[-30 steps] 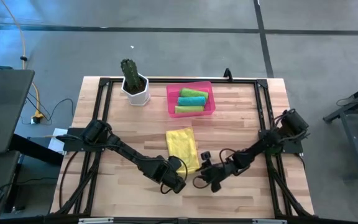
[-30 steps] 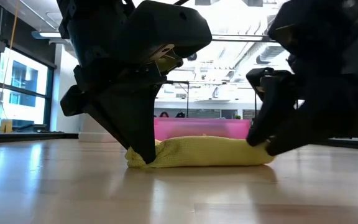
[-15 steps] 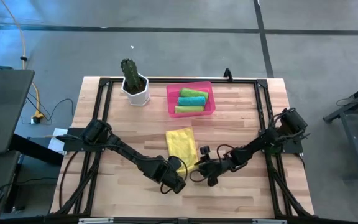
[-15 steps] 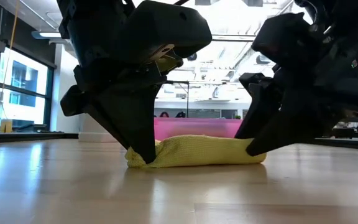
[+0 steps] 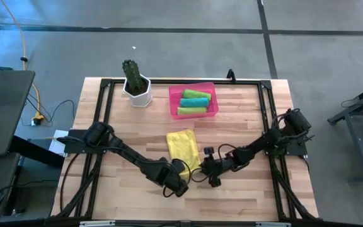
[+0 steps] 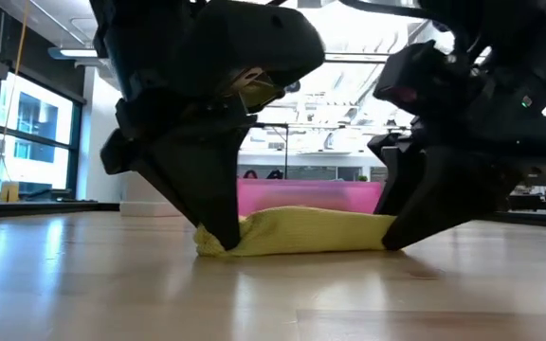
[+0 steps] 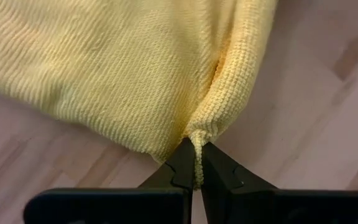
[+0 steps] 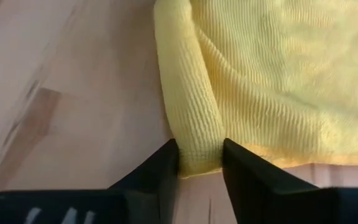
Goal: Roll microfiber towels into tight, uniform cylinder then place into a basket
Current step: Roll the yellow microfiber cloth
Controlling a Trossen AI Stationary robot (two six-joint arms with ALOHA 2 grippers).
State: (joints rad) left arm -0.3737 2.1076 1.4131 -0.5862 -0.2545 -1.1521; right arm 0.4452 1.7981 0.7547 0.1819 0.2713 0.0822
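My left gripper point(image 7: 194, 169) is pinched tight on one near corner of the yellow towel point(image 5: 183, 144); my right gripper point(image 8: 199, 163) straddles the other, its roll between the fingers. The towel's near edge runs between them, the pink basket point(image 5: 174, 107) lying beyond.

A white pot point(image 5: 137, 92) holding a green cactus point(image 5: 131, 72) stands in the upper left part of the wooden table point(image 5: 244, 120) in the high view, close to the black frame rail point(image 5: 103, 104) that runs along the table's edge. To the left of the table, a yellow cable point(image 5: 24, 44) trails across the grey floor point(image 5: 320, 57), and a dark desk surface point(image 5: 2, 110) fills the left edge of the frame. In the low view, large windows point(image 6: 27, 128) show at the left and ceiling lights point(image 6: 349, 33) run across the top of the room.
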